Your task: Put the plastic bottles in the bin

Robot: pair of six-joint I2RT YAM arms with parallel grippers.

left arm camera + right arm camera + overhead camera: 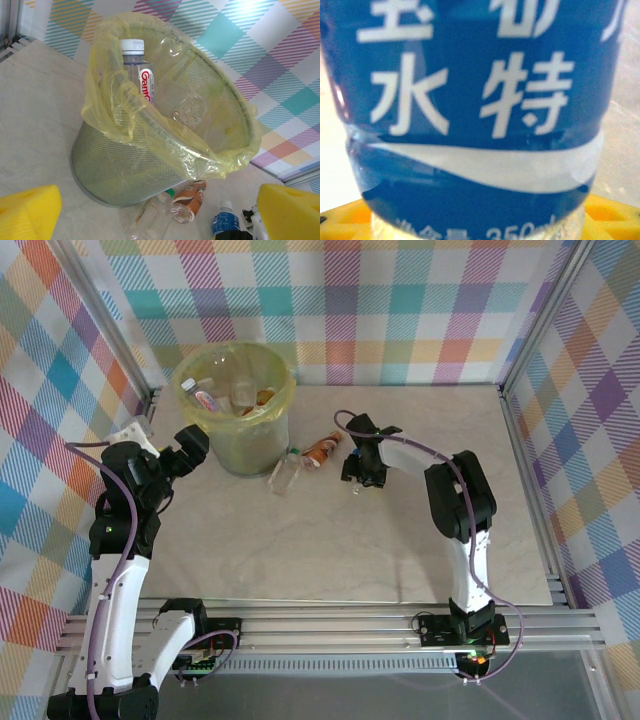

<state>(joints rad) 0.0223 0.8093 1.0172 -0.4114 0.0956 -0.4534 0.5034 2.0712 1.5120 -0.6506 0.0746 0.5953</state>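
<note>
Right wrist: blue-label bottle (pixel 480 125) betw. pads (pixel 615 222) of right gripper (pixel 480 220), grip unclear.
Prob. light, thin, slick; take mid-body. Left gripper (pixel 159 212) wide open, empty.

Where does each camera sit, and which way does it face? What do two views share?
Top external: above and behind the arms, looking down at the table; both arms, the left tool and the right tool show.
Left wrist: on the left arm, facing the bin; yellow left fingers at the bottom corners.
Right wrist: on the right arm, very close to a blue-label bottle; yellow right fingers below.
Shared: both wrist views show the blue-label bottle; the top and left wrist views show the bin.
</note>
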